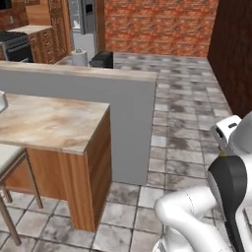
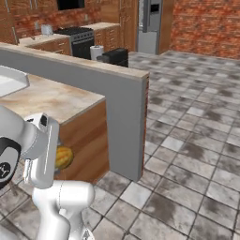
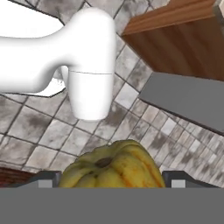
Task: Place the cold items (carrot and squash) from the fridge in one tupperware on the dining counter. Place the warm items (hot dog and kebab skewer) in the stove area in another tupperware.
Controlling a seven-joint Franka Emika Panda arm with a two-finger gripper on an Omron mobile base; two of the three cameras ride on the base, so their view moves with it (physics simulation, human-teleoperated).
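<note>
A yellow-orange squash [image 3: 113, 168] sits between my gripper's [image 3: 113, 180] two dark fingertips, with the jaws closed against its sides. In the right base view the squash [image 2: 64, 158] shows beside my white hand, low in front of the dining counter's [image 2: 51, 101] wooden side. A pale shallow tupperware [image 2: 10, 80] rests on that counter at the far left, and its edge [image 1: 2, 101] also shows in the left base view. The carrot, hot dog and kebab skewer are out of view.
A grey half-wall [image 1: 128, 118] with a light top runs behind the dining counter [image 1: 54, 123]. Behind it stand a paper towel roll [image 1: 78, 57] and a dark appliance [image 1: 102, 59]. The stove [image 2: 77, 40] and the fridge [image 2: 150, 21] are far back. A stool [image 1: 10, 162] is at lower left. Tiled floor spreads to the right.
</note>
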